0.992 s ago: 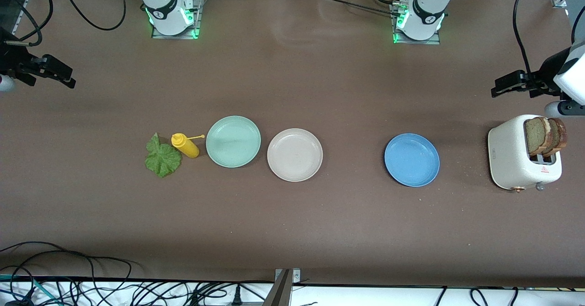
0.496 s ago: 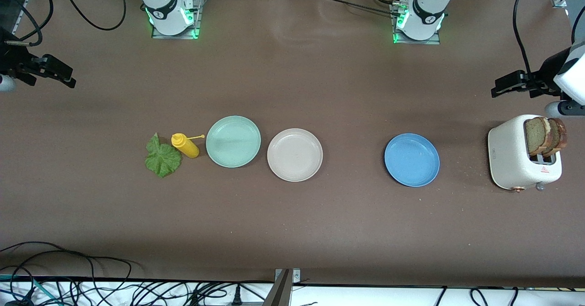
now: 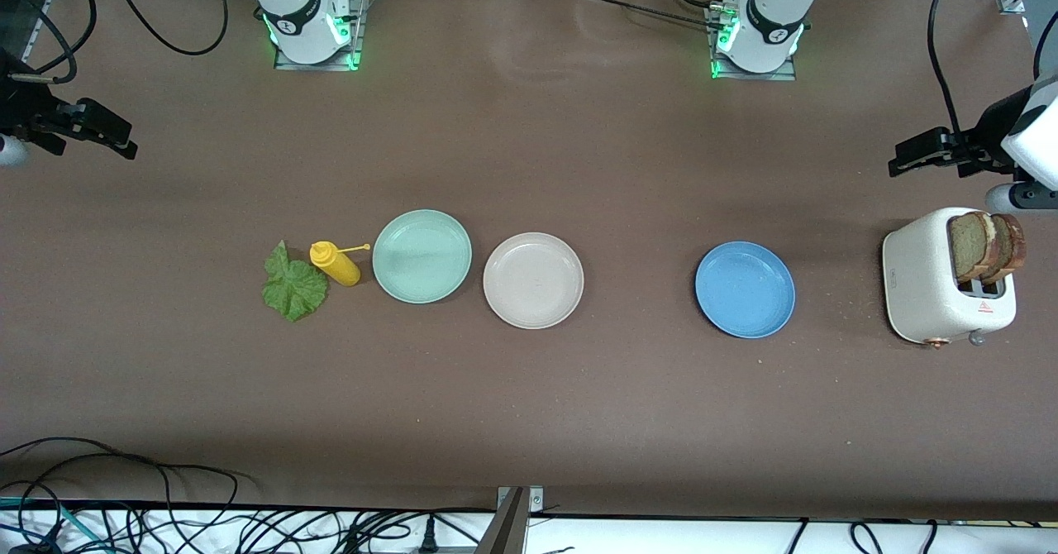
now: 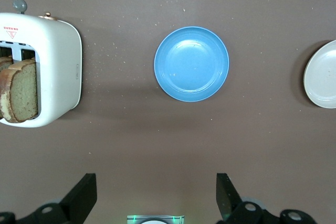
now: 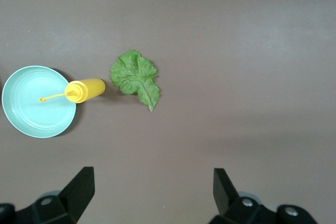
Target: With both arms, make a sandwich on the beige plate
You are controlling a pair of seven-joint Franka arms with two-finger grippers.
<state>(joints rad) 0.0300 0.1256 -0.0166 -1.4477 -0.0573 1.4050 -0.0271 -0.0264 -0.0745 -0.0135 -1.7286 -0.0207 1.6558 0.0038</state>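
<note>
The left gripper (image 3: 917,155) is held high over the left arm's end of the table, above bare tabletop just beside the toaster (image 3: 942,277), with its fingers (image 4: 84,195) spread wide apart and nothing between them. The right gripper (image 3: 103,132) is held likewise over the right arm's end of the table, well apart from every object, its fingers (image 5: 81,184) also parted and empty. Both arms are seen reaching outward from their bases to the table's ends.

The beige plate (image 3: 533,280) is found empty near the middle of the table, just beside the mint-green plate (image 3: 421,256). No sandwich has been assembled: two bread slices (image 3: 984,245) are standing upright in the toaster's slots, and the lettuce leaf (image 3: 293,285) is lying flat on the table, close beside the yellow squeeze bottle (image 3: 335,263), which is standing upright. A blue plate (image 3: 745,289) is set between the beige plate and the toaster
</note>
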